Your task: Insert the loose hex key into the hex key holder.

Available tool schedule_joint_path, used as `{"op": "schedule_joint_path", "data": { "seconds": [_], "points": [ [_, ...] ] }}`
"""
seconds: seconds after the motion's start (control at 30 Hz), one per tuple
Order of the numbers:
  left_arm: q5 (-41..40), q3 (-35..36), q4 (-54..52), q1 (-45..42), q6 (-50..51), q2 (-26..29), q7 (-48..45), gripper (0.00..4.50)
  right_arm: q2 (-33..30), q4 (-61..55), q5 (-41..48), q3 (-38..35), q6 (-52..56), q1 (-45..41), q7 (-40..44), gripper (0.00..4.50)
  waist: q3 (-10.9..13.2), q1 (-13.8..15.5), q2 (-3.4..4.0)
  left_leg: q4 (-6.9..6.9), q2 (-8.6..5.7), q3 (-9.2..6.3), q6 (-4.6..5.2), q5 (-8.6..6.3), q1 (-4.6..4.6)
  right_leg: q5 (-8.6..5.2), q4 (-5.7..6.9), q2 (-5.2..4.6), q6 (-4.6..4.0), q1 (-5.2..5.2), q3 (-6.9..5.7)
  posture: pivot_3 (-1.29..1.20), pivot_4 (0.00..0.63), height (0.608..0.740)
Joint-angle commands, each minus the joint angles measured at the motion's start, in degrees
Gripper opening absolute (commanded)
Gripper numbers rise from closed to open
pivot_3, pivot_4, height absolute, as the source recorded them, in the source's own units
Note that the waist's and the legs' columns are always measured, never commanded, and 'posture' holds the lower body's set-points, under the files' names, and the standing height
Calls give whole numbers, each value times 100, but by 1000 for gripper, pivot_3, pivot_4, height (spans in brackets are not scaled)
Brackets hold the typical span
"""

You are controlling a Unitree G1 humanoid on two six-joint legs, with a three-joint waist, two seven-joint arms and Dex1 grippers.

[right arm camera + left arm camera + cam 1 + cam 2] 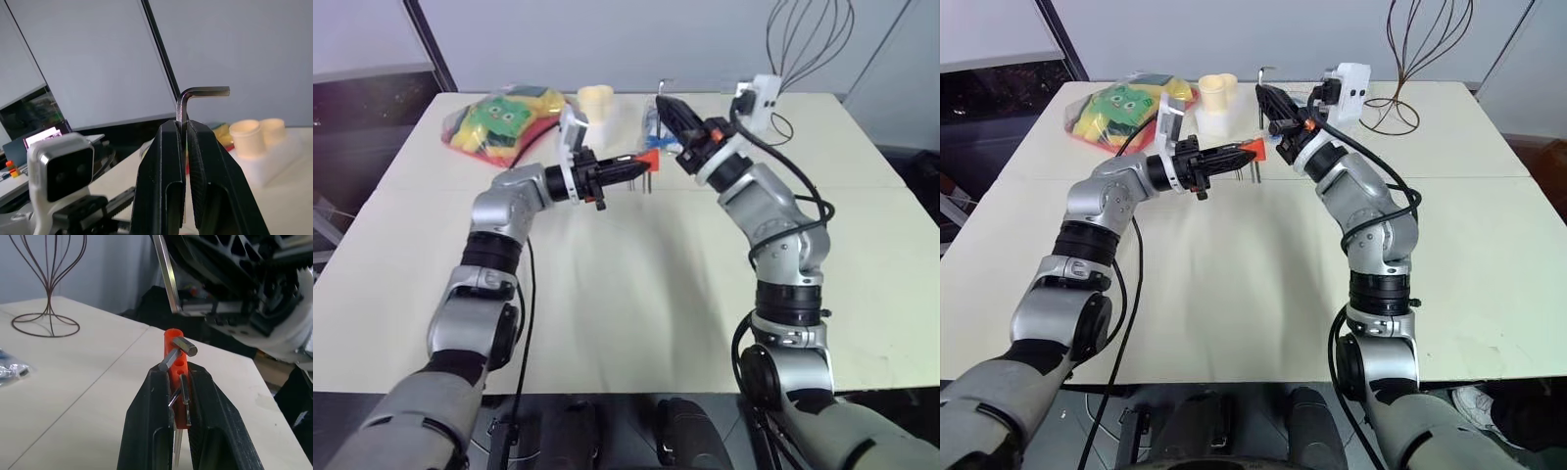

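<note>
The loose hex key (pixel 188 100) is pinched between the pressed-together fingers (pixel 161 171) of the right gripper (pixel 1267 101), its long shaft clamped and its short bent end sticking out sideways above the fingertips, held in the air over the far half of the cream table (pixel 1253 284). Just beside it, slightly lower and toward the robot's left, the hex key holder (pixel 175 357) is gripped by the left gripper (pixel 628 169), whose fingers (pixel 149 416) close on the orange block's sides; two short grey keys jut from the holder and others hang below it. The key and holder are near each other but apart. Farther back on the table lie a bag of colourful toys (pixel 499 119), pale yellow cups (pixel 1216 95), a blue packet (pixel 651 122) and a wire stand (pixel 1405 59)
</note>
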Motion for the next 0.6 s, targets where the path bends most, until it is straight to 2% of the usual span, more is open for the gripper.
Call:
{"op": "schedule_joint_path", "data": {
  "seconds": [0.03, 0.6],
  "points": [
    [28, 139, -31, -186, -192, -3, -21, 0, 54, -331, 158, 32, -1, -34, -57, 44, 0, 0, 0, 0, 0, 0, 0, 0, 0, 0, 0, 0, 0, 0, 0, 0, 150, 740],
    [-38, 223, -239, -151, -40, -35, -112, 0, 6, -205, 78, 66, -96, 89, -53, 44, 0, -1, 0, 1, 1, 0, 0, 0, 0, 0, 0, 2, 0, 0, 2, 0, 150, 740]
  ]
}}
